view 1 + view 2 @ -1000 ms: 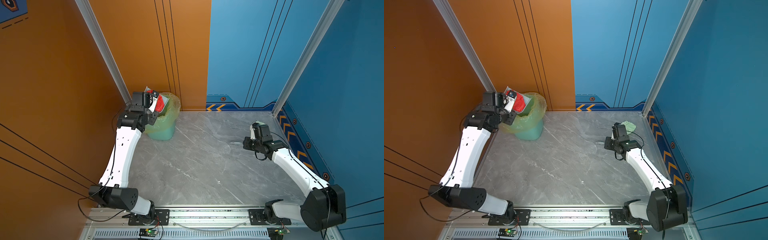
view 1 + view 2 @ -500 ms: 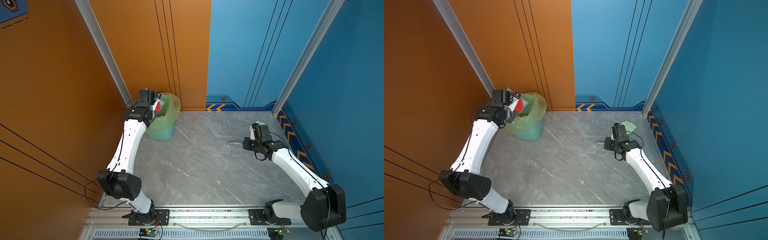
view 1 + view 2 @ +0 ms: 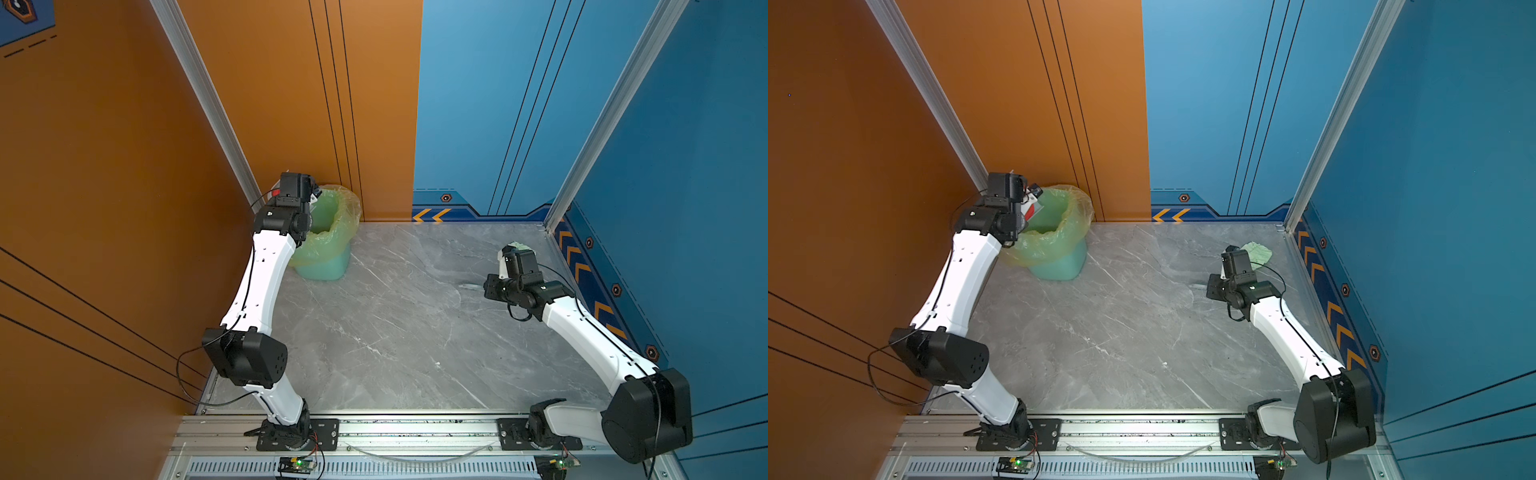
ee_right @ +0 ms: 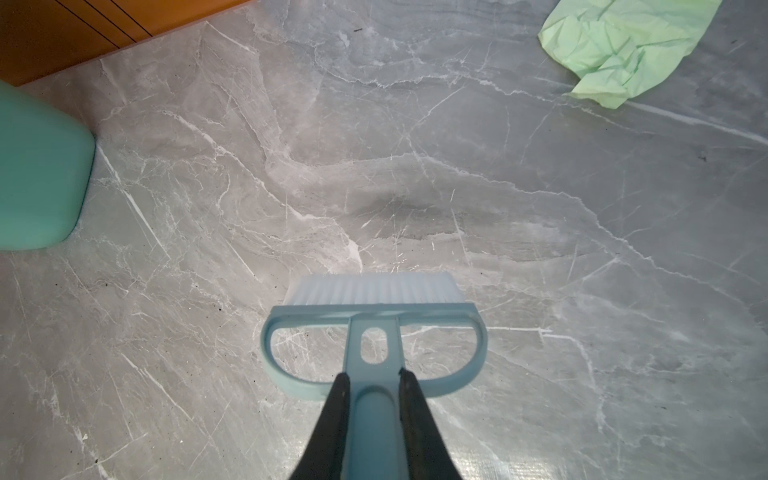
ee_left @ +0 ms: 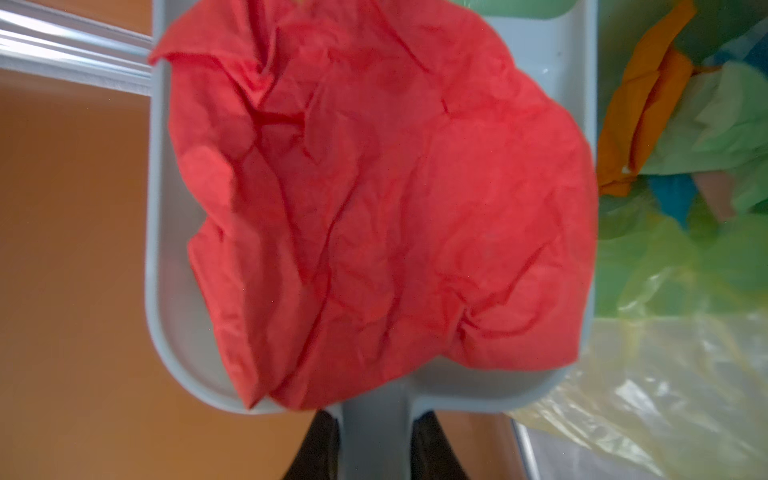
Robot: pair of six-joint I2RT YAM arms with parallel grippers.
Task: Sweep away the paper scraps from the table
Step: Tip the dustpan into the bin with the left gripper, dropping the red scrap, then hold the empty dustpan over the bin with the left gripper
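my left pincer [image 5: 376,428] is pinched tight on the handle of the dustpan [image 5: 166,299], held at the rim of the lined bin [image 3: 324,266]. a crumpled red scrap [image 5: 395,208] lies in the pan just ahead of my fingers, and orange and green scraps [image 5: 648,116] sit inside the liner beside it. my right pincer [image 4: 374,376] is clamped on the brush [image 4: 374,309] handle, bristles down toward the table [image 4: 415,166]. one pale green scrap [image 4: 623,45] lies on the table well ahead of that pincer.

White arm links [image 3: 266,274], blk joint housings [image 3: 249,361] (vent holes), thin blk cables [image 3: 178,372], blk base plates [image 3: 326,432].
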